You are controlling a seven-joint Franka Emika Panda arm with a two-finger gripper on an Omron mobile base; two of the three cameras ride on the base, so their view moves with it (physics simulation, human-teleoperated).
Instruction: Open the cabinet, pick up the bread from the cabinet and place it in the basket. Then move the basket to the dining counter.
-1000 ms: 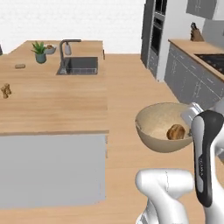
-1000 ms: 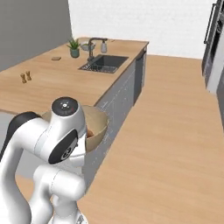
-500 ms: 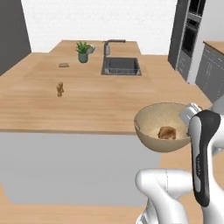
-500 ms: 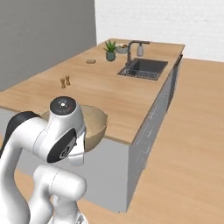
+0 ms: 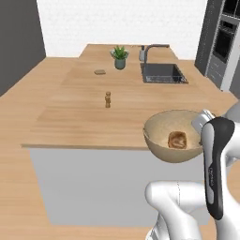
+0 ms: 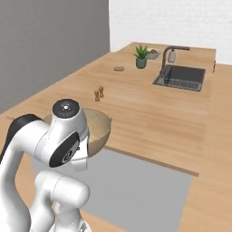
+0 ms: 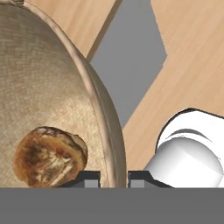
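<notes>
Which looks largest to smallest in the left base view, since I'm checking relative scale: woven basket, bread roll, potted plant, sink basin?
1. Wide tan woven basket, though it is nearest the camera.
2. Dark rectangular sink basin.
3. Small green potted plant and round golden-brown bread roll look about alike; the plant is farther away, so unranked.

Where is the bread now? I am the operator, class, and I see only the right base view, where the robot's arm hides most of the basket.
Observer: The bread lies inside the basket, on its woven bottom.
Operator: How is the basket held?
Observer: In the hand view the gripper pinches the basket's rim, one fingertip inside and one outside.
Operator: Is it over the dining counter yet?
Observer: In the left base view the basket hangs at the counter's near edge, its bottom in front of the grey side panel, so whether it is over the top cannot be told.
</notes>
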